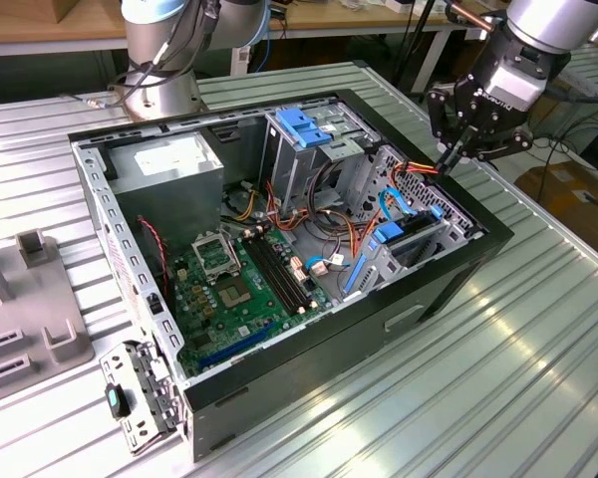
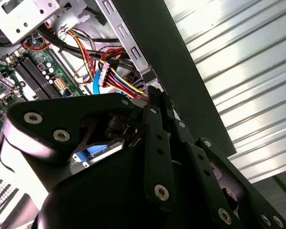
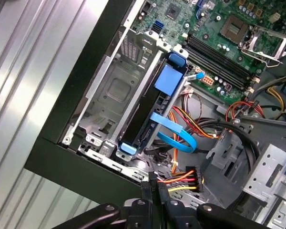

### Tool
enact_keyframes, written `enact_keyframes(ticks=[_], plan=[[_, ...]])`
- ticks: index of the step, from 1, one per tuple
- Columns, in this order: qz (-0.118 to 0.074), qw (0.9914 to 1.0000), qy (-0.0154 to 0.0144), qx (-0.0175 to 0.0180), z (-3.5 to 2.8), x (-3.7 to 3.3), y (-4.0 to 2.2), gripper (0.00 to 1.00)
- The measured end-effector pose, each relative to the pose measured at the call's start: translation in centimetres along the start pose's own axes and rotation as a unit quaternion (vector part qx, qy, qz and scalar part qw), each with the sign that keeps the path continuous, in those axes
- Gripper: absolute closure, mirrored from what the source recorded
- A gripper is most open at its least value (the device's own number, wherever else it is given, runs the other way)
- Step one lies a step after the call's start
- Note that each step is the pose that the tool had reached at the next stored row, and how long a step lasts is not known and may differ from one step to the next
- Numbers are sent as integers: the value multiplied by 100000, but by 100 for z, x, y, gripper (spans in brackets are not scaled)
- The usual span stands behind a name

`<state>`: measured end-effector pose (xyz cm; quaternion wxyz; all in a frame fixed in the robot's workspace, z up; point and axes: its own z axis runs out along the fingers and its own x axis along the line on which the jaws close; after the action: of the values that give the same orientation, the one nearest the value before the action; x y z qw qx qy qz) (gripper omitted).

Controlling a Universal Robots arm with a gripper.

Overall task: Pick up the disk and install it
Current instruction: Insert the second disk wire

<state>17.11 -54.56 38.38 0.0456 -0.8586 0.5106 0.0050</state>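
A: Spotted the disk (image 3: pixel 150 107) anywhere?

B: Found on edge in a metal bay inside the computer case (image 1: pixel 448 284), against the case's front wall. Looked dark and slim, edged in blue plastic, with a pale blue patch along its upturned side and a blue ribbon cable (image 3: pixel 174 133) looping away beside it.

A: And the end effector (image 3: pixel 154 179)?

B: Hung above the case's rim, apart from the disk, with its fingers nearly together. Saw a plug of red, yellow and black wires (image 3: pixel 181 177) pinched between them.

A: Got anything more from the exterior view?

B: Took in the whole case lying open on the ribbed tabletop (image 1: pixel 518 378), with the green motherboard (image 1: pixel 229 289) in the middle and a grey power-supply box (image 1: pixel 169 164) at the case's rear. Showed the disk (image 1: pixel 414 239) as a dark slab edged in blue there. Caught the blue edging and patch far better in the first wrist view.
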Motion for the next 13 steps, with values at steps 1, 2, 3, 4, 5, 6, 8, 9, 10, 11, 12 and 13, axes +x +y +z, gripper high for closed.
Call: enact_keyframes(ticks=[1, 2, 3, 4, 5, 6, 8, 9, 10, 11, 12, 13], plan=[[6, 100000, -1, 1, 0, 0, 0, 83], [268, 100000, 20, 18, 0, 0, 0, 83], [834, 99996, 58, 49, 1, 0, 0, 83], [1943, 99981, 148, 105, 2, 0, 0, 83], [2840, 99959, 221, 151, 2, 0, 0, 83], [3681, 99932, 283, 197, 3, 0, 0, 83], [5568, 99843, 434, 294, 4, 0, 0, 83], [6365, 99795, 494, 338, 5, 0, 0, 83], [7379, 99725, 568, 394, 5, 0, 1, 83], [7992, 99677, 616, 427, 5, 0, 0, 83], [8445, 99640, 647, 449, 5, 1, 0, 83], [8537, 99632, 654, 457, 6, 1, 0, 83]])
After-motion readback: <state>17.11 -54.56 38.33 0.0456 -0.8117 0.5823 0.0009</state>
